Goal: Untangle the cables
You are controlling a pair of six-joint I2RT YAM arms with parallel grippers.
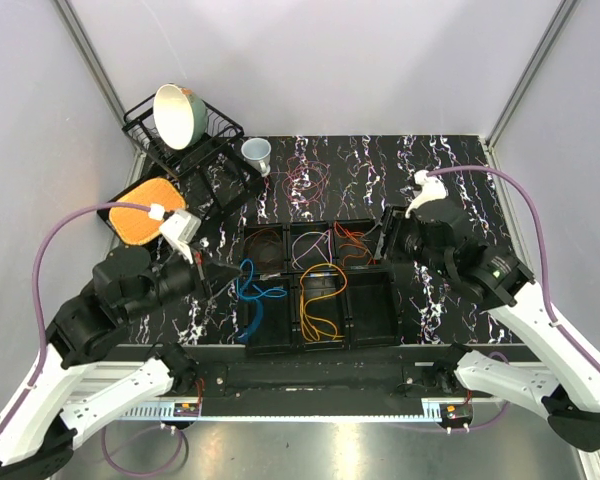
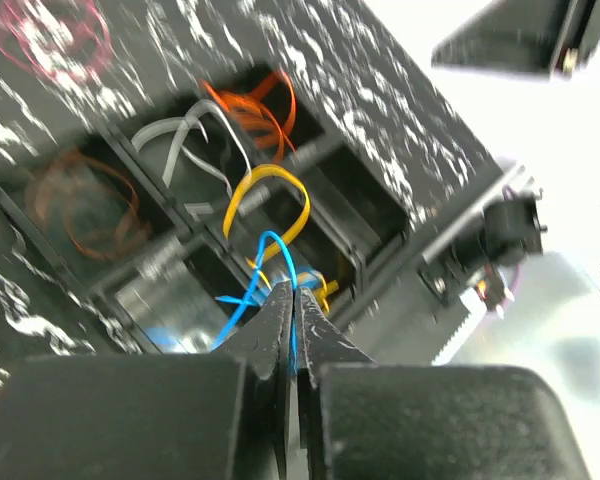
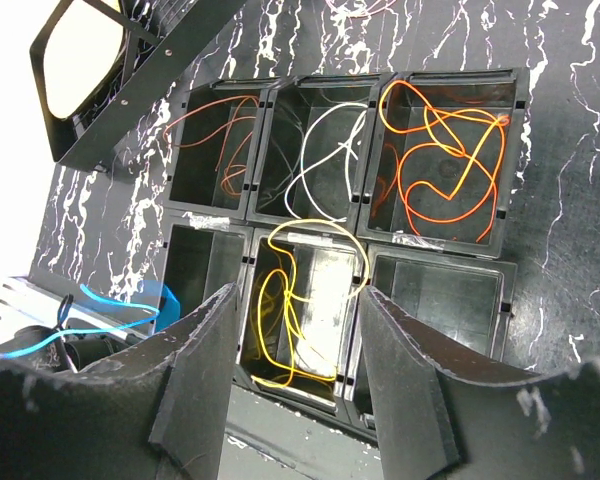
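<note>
Nearest me, the sorting is looking well along. The six-pocket tray [image 1: 372, 312] is filling up by colour. In its near row, the middle pocket is holding the yellow cables [image 3: 272, 310], one loop arching up over the rim, and the right pocket is lying bare. The left pocket is the one being worked on. The blue cable [image 1: 252, 290] is dangling in loose loops at its left edge, not yet lying in the pocket (whether any of it is touching the tray, I cannot tell).

The left gripper [image 2: 291, 300] is doing that work. Its arm is reaching in high from the left, its fingers are pointing right towards the tray, and they are pinched tight together with the blue strand running between them.

The far row is holding a brown cable [image 3: 215, 115] on the left, a white cable [image 3: 325, 140] in the middle and the orange cables [image 3: 430, 150] on the right.

The right gripper [image 3: 300, 300] is hanging over the right side of the tray with its arm folded in from the right. Its fingers are about half open and gripping nothing.

Farther off, on the table well beyond the tray, a red and purple tangle [image 1: 305, 178] is lying unsorted. That knot, I judge, is the bulk of what is left.
</note>
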